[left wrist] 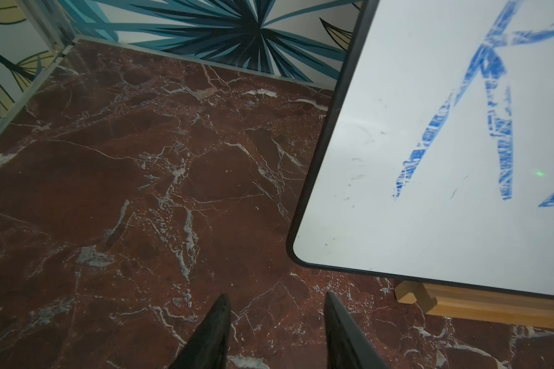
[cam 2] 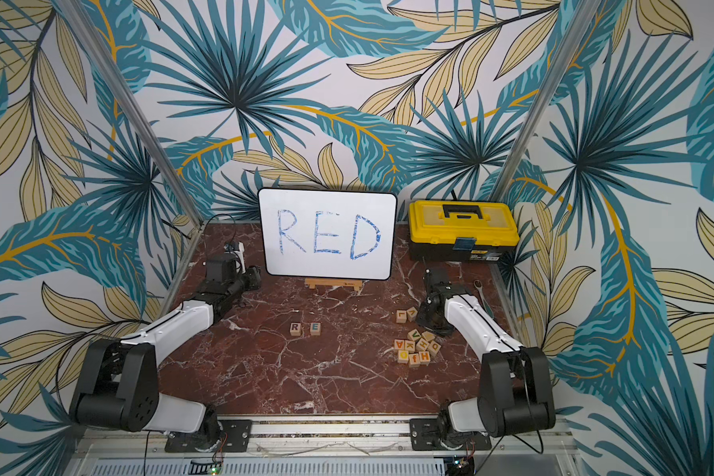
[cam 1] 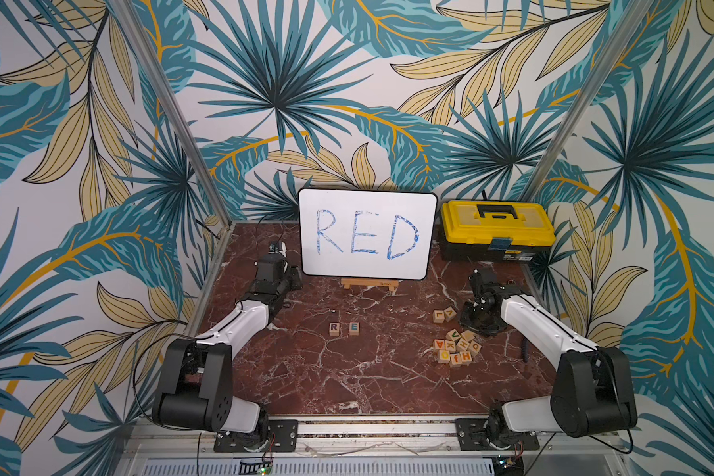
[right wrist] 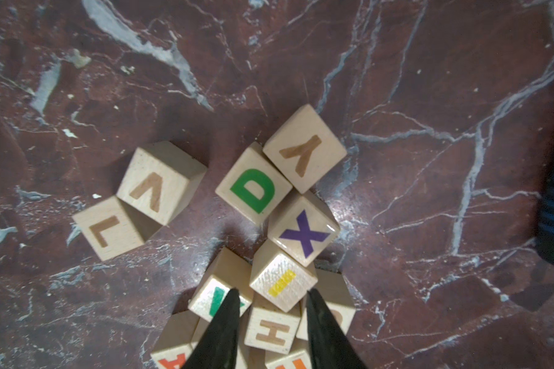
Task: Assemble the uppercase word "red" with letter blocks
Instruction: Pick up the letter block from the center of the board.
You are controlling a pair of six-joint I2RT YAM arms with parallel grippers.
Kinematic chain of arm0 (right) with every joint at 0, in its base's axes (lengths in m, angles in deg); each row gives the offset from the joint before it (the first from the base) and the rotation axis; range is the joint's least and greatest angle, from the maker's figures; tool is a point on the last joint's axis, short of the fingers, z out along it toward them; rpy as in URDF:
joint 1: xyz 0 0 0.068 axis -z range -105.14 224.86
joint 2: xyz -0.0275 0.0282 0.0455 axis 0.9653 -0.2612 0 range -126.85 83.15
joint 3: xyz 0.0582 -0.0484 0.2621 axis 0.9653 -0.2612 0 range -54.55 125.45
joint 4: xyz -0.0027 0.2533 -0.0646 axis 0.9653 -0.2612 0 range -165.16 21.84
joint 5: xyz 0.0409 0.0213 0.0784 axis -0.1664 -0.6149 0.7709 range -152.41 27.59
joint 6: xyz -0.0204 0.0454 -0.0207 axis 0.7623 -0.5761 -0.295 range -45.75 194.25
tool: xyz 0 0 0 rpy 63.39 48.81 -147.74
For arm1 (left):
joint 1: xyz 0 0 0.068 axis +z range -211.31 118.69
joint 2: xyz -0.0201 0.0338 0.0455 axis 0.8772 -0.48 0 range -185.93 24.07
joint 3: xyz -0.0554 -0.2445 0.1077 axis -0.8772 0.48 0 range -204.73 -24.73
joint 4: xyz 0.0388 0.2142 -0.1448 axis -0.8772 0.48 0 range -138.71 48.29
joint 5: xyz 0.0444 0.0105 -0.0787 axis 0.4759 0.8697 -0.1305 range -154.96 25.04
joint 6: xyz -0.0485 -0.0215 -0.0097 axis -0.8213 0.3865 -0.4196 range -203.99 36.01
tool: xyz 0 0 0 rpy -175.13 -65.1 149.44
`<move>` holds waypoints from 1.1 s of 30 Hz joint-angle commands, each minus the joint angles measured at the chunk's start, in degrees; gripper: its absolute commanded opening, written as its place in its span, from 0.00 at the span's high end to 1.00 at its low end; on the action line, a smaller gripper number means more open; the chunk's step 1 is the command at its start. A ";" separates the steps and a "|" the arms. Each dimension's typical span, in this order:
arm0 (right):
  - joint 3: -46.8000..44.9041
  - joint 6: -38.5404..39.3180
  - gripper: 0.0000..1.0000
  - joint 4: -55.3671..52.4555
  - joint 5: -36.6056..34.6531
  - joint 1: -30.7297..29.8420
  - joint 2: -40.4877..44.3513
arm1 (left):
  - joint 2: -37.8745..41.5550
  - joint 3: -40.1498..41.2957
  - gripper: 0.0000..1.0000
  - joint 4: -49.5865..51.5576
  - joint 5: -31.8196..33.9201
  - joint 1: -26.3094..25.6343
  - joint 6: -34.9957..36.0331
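Two letter blocks stand side by side on the marble left of centre, the R block (cam 1: 334, 328) and the E block (cam 1: 353, 328). The green D block (right wrist: 253, 190) lies at the far edge of a loose pile (cam 1: 456, 348), touching a Y block (right wrist: 304, 148) and an X block (right wrist: 303, 233). In both top views the arm hides it. My right gripper (right wrist: 272, 295) hovers over the pile, jaws narrowly apart, nothing held; an H block (right wrist: 271, 332) shows in the gap. My left gripper (left wrist: 277, 298) stands open over bare marble near the board's corner.
A white board (cam 1: 367, 235) with "RED" handwritten in blue stands on a wooden rest (cam 1: 369, 284) at the back. A yellow toolbox (cam 1: 497, 228) sits at the back right. L (right wrist: 108, 230) and V (right wrist: 159, 185) blocks lie beside the pile. A dark ribbed tool (cam 1: 524, 349) lies to the right.
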State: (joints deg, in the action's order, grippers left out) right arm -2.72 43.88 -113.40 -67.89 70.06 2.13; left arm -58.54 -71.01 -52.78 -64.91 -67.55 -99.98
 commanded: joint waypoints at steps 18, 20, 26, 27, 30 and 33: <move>1.77 7.57 0.65 0.50 -1.28 1.66 -2.61 | 0.49 0.27 0.52 -3.04 -5.00 0.88 0.96; 3.02 8.96 0.65 0.20 -1.83 1.70 -3.21 | 0.59 0.31 0.52 -3.04 -5.03 0.98 1.06; 7.27 9.07 0.65 -0.93 -2.17 1.73 -7.15 | 0.55 0.40 0.52 -3.03 -5.14 1.23 1.13; 7.65 9.10 0.65 -0.59 -1.43 1.80 -7.89 | 0.59 0.40 0.52 -3.03 -5.20 1.23 1.14; 8.44 10.33 0.64 0.14 -0.53 1.75 -9.61 | 0.65 0.45 0.52 -2.99 -5.14 1.40 1.22; 9.09 12.66 0.63 0.09 -0.83 1.81 -10.51 | 0.82 0.58 0.52 -3.00 -5.23 1.52 1.16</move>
State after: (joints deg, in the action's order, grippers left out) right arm 5.37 53.94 -112.98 -68.96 71.55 -7.68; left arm -58.54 -70.99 -54.49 -69.32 -66.81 -99.80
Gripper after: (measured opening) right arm 0.370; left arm 0.484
